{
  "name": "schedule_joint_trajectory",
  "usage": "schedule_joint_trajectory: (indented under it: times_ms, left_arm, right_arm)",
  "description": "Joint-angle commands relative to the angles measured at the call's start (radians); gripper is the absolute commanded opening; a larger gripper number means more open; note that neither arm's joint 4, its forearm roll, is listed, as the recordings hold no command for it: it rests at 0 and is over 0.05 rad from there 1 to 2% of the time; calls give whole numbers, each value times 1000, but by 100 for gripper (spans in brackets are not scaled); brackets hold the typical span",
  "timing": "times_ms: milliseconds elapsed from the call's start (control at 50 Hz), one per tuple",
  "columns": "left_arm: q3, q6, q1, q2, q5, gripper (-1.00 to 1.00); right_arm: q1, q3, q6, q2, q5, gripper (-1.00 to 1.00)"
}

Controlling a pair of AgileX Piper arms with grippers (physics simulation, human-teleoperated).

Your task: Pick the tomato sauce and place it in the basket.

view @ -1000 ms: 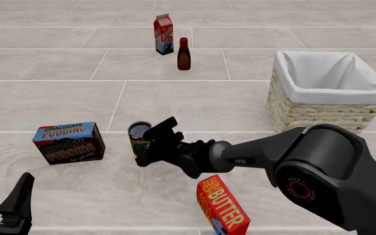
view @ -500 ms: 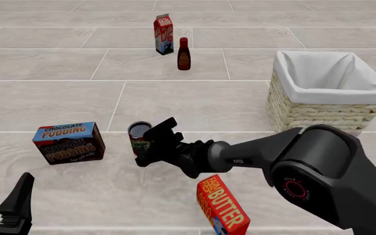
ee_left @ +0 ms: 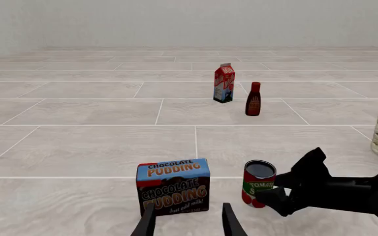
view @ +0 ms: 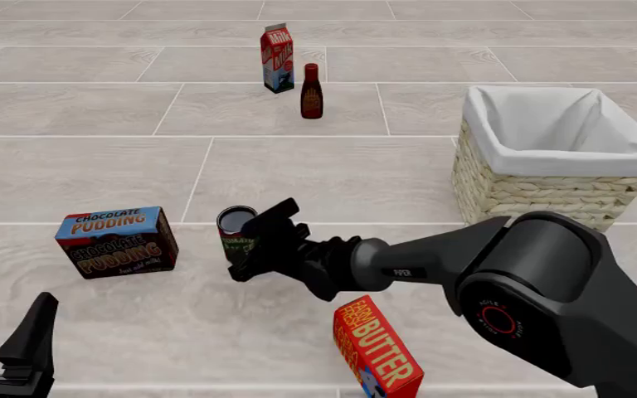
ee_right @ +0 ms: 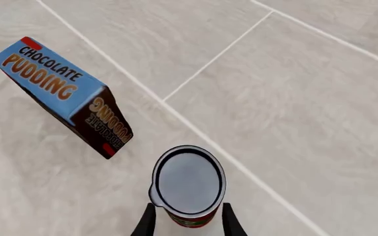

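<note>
The tomato sauce can (view: 233, 233) stands upright on the tiled bench (view: 330, 174), a little left of the front view's centre, with the chocolate pudding box (view: 116, 241) near it at its 9 o'clock. The right gripper (view: 258, 240) reaches in from the 4 o'clock side, and its fingers (ee_right: 145, 222) sit either side of the can's lower body. In the right wrist view the can's dark top (ee_right: 188, 179) lies between the two finger tips, which look close against its sides; whether they press on it or only bracket it I cannot tell.

The basket (view: 556, 157), with white cloth folded over its wicker wall, stands well apart from the can, at about its 2 o'clock. A milk carton (view: 278, 58) and a dark bottle with a red cap (view: 311, 91) stand just beside each other far off at the can's 12 o'clock. A butter box (view: 376, 348) sits at its 5 o'clock, below the right arm.

The left gripper (view: 14, 352) hangs low at the front view's 7 o'clock corner, away from everything, its fingers (ee_left: 145, 223) spread apart with nothing between them.
</note>
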State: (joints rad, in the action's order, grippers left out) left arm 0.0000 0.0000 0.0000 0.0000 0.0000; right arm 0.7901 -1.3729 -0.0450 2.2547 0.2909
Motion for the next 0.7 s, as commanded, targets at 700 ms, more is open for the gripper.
schedule_joint_trajectory:
  times_ms: [700]
  left_arm:
    - [0, 0, 0, 0, 0, 100]
  right_arm:
    - [5, -49, -1, 29, -22, 100]
